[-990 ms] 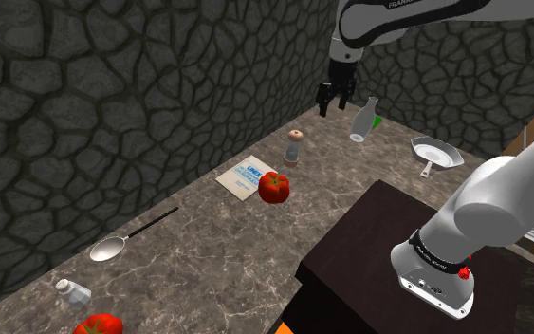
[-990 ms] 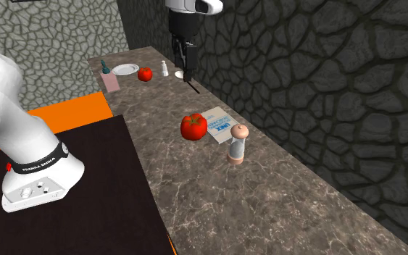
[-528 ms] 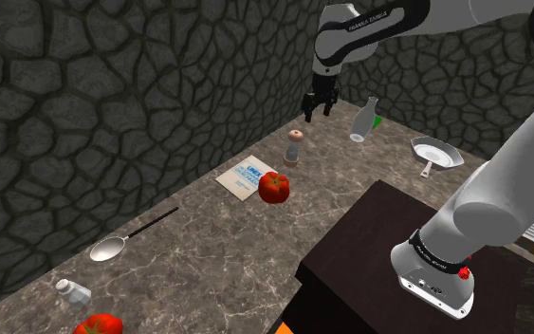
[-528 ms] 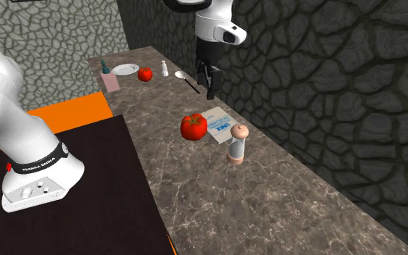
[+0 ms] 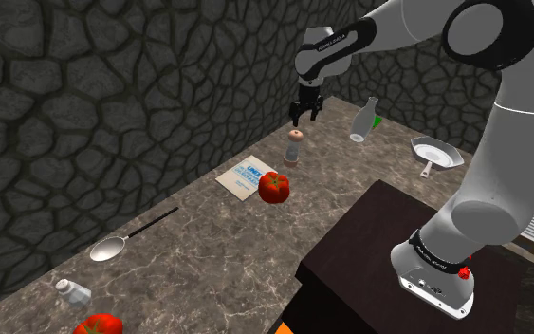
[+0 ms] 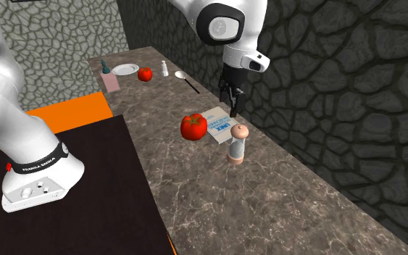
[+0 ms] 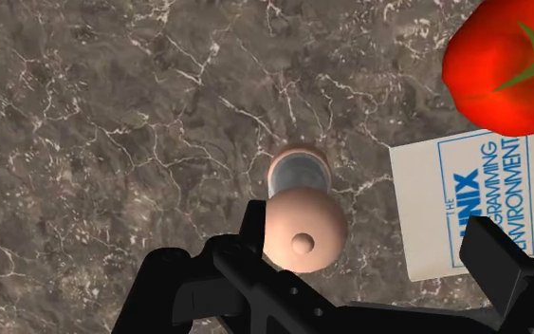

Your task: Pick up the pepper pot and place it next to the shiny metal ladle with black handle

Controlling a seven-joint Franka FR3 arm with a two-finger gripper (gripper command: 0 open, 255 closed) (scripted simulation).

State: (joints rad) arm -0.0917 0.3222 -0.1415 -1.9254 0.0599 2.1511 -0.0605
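Wide-spread tool above pepper pot, probably clear of it; booklet edge just beside.

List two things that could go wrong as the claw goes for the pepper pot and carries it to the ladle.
1. The pepper pot sits off-centre under the open claw, close to one finger; coming straight down may knock the tall, narrow pot over.
2. The tomato and booklet lie between pot and ladle; a low carry could hit the tomato.
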